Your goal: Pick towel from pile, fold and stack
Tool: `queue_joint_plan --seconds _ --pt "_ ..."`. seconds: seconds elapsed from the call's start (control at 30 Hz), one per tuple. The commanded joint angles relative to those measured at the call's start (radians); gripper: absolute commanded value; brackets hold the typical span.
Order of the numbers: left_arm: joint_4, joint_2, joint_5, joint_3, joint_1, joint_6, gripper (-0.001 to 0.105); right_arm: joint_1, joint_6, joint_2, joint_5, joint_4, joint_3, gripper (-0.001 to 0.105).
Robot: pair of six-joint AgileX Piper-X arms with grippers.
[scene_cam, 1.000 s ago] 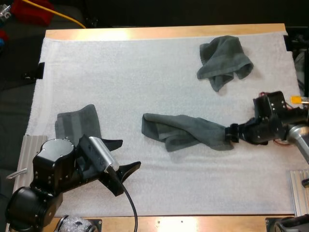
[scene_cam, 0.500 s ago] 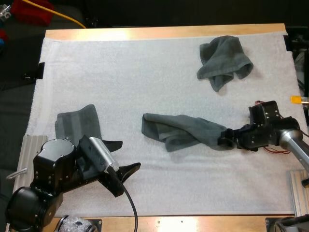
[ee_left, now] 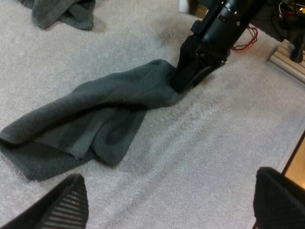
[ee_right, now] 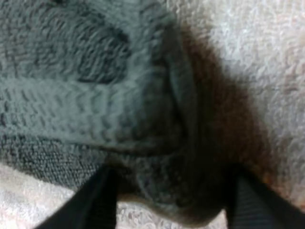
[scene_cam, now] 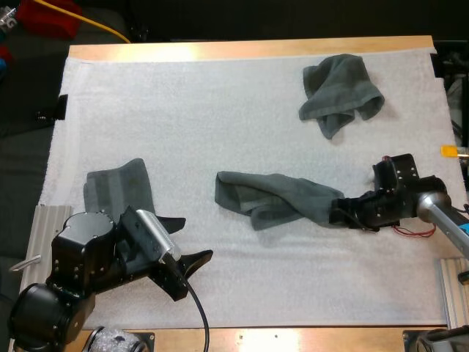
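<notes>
Nearest the camera, the left gripper (scene_cam: 187, 240) hovers over the front left part of the white mat (scene_cam: 220, 110). Its two black fingers (ee_left: 57, 205) are spread wide, with bare mat between them and no cloth touching either one. It points toward the middle of the mat.

Just behind that arm lies the folded towel (scene_cam: 117, 183), flat on the mat near its left edge. It appears to be folded into a neat rectangle, though the arm covers its near side, so I cannot be sure of the whole shape.

Farther in, about mid-mat, the middle towel (scene_cam: 275, 198) is a long rumpled strip running left to right. Its left end is flattened and doubled over, with a lighter band showing along one fold, and its right end narrows into a bunch. The right gripper (scene_cam: 338, 213) is low at that right end. In the right wrist view the cloth is packed between its fingers (ee_right: 97, 198), which press on the bunched end from both sides. The right arm reaches in from the mat's right side.

Farthest away, toward the back right of the mat, the far towel (scene_cam: 341, 86) sits crumpled in a loose heap, well apart from both grippers. Beyond it runs the far edge of the wooden table (scene_cam: 249, 49).
</notes>
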Motion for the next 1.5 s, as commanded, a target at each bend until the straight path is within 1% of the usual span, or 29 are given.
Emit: queue_joint_plan --seconds 0.0,0.1,0.27,0.33,0.43,0.5,0.6,0.7,0.8,0.87,1.0,1.07,1.13,1.2,1.3,1.33,1.43,1.47 --pt "-0.001 0.001 0.007 -0.002 -0.003 -0.002 0.07 -0.001 -0.001 0.006 -0.014 0.001 0.003 0.037" --pt "-0.001 0.001 0.007 -0.002 -0.003 -0.002 0.07 -0.001 -0.001 0.006 -0.014 -0.002 0.003 0.03" --pt "-0.001 0.001 0.007 -0.002 -0.003 -0.002 0.07 -0.001 -0.001 0.002 -0.014 -0.007 0.003 0.005" --pt "-0.001 0.001 0.007 -0.002 -0.003 -0.002 0.07 -0.001 -0.001 -0.013 -0.014 -0.01 0.003 0.001" --pt "-0.001 0.001 0.007 -0.002 -0.003 -0.002 0.07 0.001 -0.002 -0.06 -0.008 -0.024 0.001 0.002" --pt "-0.001 0.001 0.007 -0.002 -0.003 -0.002 0.07 0.001 -0.003 -0.102 0.022 -0.024 -0.008 0.002" --pt "-0.004 0.001 0.007 -0.002 -0.003 -0.002 0.07 0.001 -0.003 -0.174 0.059 -0.015 -0.039 0.002" --pt "-0.004 0.001 0.007 -0.002 -0.003 -0.002 0.07 0.001 -0.004 -0.244 0.084 0.013 -0.095 0.002" --pt "-0.004 0.001 0.007 -0.002 -0.003 -0.002 0.07 0.001 -0.028 -0.302 0.109 0.059 -0.177 0.002" --pt "-0.004 0.001 0.007 -0.002 -0.003 -0.002 0.07 0.001 -0.052 -0.328 0.123 0.113 -0.261 0.002" --pt "-0.004 0.001 0.007 -0.002 -0.003 -0.002 0.07 0.001 -0.076 -0.346 0.125 0.199 -0.405 0.002" --pt "-0.004 0.001 0.007 -0.002 -0.003 -0.002 0.07 0.013 -0.106 -0.346 0.134 0.26 -0.493 0.002" --pt "-0.004 0.001 0.007 -0.002 -0.003 -0.002 0.07 0.034 -0.135 -0.346 0.156 0.3 -0.553 0.002" --pt "-0.004 0.001 0.007 -0.002 -0.003 -0.002 0.07 0.062 -0.157 -0.346 0.193 0.329 -0.606 0.002" --pt "-0.004 0.001 0.007 -0.002 -0.003 -0.002 0.07 0.124 -0.201 -0.346 0.298 0.363 -0.671 0.002" --pt "-0.004 0.001 0.007 -0.002 -0.003 -0.002 0.07 0.154 -0.222 -0.346 0.353 0.376 -0.69 0.002" --pt "-0.004 0.001 0.007 -0.002 -0.003 -0.002 0.07 0.222 -0.271 -0.346 0.463 0.404 -0.709 0.002" --pt "-0.004 0.001 0.007 -0.002 -0.003 -0.002 0.07 0.246 -0.273 -0.345 0.485 0.415 -0.709 0.002"
